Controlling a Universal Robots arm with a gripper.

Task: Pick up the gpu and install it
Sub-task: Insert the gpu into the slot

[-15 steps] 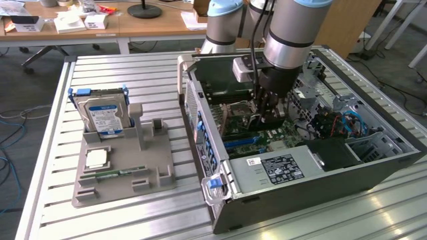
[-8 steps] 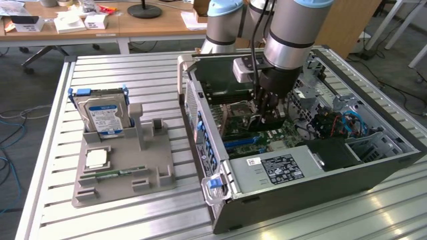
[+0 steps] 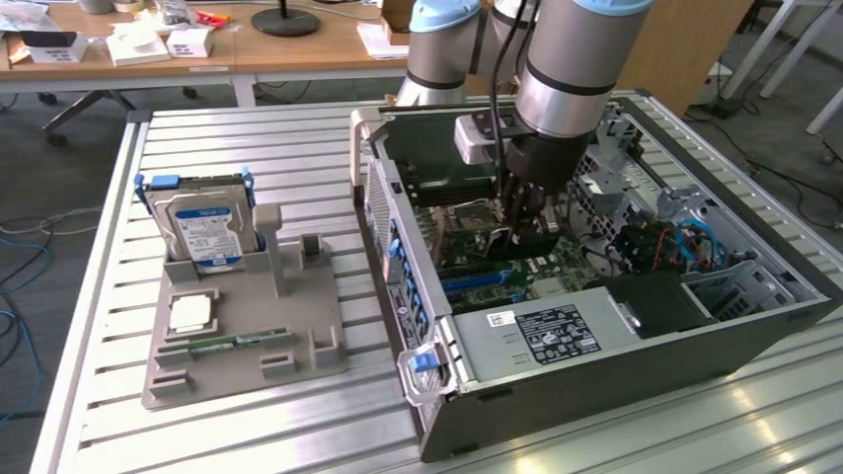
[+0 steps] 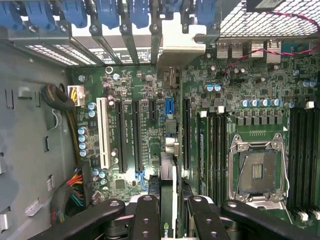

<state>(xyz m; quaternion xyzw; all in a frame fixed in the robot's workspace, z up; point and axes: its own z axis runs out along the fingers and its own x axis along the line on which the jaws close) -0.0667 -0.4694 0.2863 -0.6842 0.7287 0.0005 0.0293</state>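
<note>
My gripper (image 3: pixel 524 229) reaches down into the open computer case (image 3: pixel 737 336), over the green motherboard (image 3: pixel 481 262). It is shut on the gpu (image 3: pixel 526 244), a thin dark card that hangs upright just above the board. In the wrist view the gpu (image 4: pixel 169 175) shows edge-on between the black fingers (image 4: pixel 147 215) of the gripper (image 4: pixel 172 222). Its grey metal end bracket (image 4: pixel 177 42) lies toward the case's rear slot openings. The card's edge runs parallel to the long black expansion slots (image 4: pixel 136 135), between them and the slot (image 4: pixel 186 132) beside the memory sockets.
A grey fixture tray (image 3: pixel 237 346) on the slatted table holds an upright silver hard drive (image 3: pixel 204 232), a small square chip (image 3: pixel 191 314) and a narrow green memory stick (image 3: pixel 237 343). Inside the case are the power supply (image 3: pixel 547 331), cable bundles (image 3: pixel 658 247) and the processor socket (image 4: pixel 257 170).
</note>
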